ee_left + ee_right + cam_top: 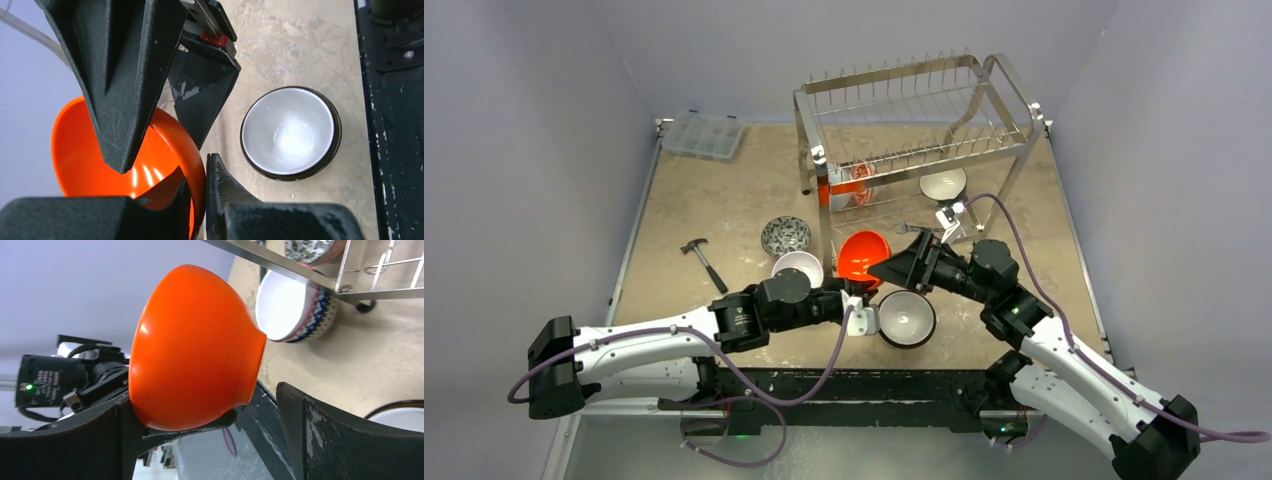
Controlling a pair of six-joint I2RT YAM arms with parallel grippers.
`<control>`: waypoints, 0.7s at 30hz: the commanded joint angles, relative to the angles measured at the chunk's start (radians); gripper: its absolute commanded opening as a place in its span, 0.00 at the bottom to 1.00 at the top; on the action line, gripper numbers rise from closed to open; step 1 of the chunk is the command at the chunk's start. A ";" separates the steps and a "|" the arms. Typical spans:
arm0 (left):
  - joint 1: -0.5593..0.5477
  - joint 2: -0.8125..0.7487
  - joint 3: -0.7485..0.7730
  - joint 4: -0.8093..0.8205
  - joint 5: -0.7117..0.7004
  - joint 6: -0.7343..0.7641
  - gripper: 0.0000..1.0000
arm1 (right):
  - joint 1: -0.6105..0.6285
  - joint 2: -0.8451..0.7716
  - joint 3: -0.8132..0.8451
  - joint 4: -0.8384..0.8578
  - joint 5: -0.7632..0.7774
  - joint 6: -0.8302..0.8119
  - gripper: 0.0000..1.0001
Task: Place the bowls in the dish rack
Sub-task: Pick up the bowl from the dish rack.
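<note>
Orange bowl (pixel 75 150) in L pincer (pixel 199 186), part-hidden behind R pincer (pixel 159 156).

From the left wrist, the orange bowl (pixel 75 150) loses its lower rim behind the left gripper (pixel 199 176), and a finger of the right gripper (pixel 157 159) covers its middle. From the right wrist, the dark-rimmed bowl (pixel 400 420) is cut off at the picture's edge, and the blue-patterned bowl (pixel 300 310) sits partly behind the orange one. From above, the bowls in the lower tier of the dish rack (pixel 904 71) are small behind the wires; one, the patterned bowl (pixel 861 180), is perhaps red and white. The white bowl (pixel 797 266) lies partly under the left arm (pixel 654 340).
</note>
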 commanded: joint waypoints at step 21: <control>0.001 -0.046 -0.007 0.110 -0.013 -0.062 0.68 | -0.002 -0.030 0.087 -0.031 0.086 -0.069 0.00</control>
